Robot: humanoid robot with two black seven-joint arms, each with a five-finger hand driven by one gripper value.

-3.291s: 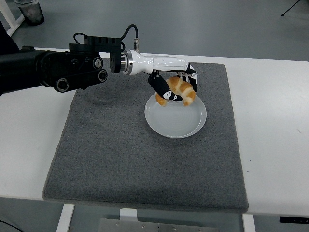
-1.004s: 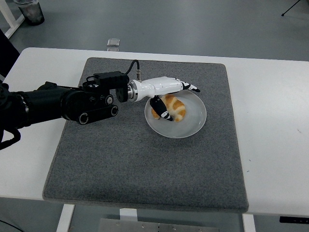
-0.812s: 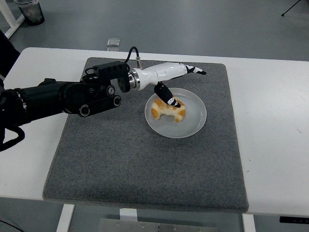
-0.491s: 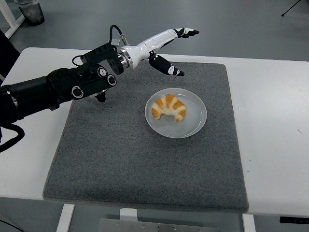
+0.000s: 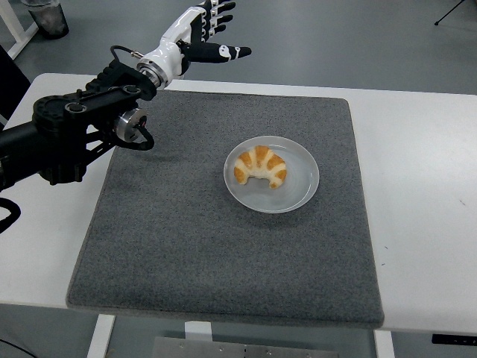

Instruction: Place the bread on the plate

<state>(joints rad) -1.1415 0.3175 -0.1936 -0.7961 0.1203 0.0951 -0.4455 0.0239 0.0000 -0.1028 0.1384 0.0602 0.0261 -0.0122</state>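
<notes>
A golden croissant (image 5: 260, 166) lies on the white round plate (image 5: 298, 190), left of the plate's middle. The plate sits on the grey mat (image 5: 186, 231). My left hand (image 5: 209, 33) is white with black fingertips; it is raised high above the table's far left, well away from the plate. Its fingers are spread and hold nothing. The left arm (image 5: 74, 134) is black and comes in from the left edge. The right arm is out of view.
The grey mat covers most of the white table (image 5: 425, 186). A dark bin (image 5: 45, 16) stands on the floor at the top left, beyond the table.
The left hand set the croissant on the plate, let go of it and rose up and back to the left. The croissant now lies still on the plate.
</notes>
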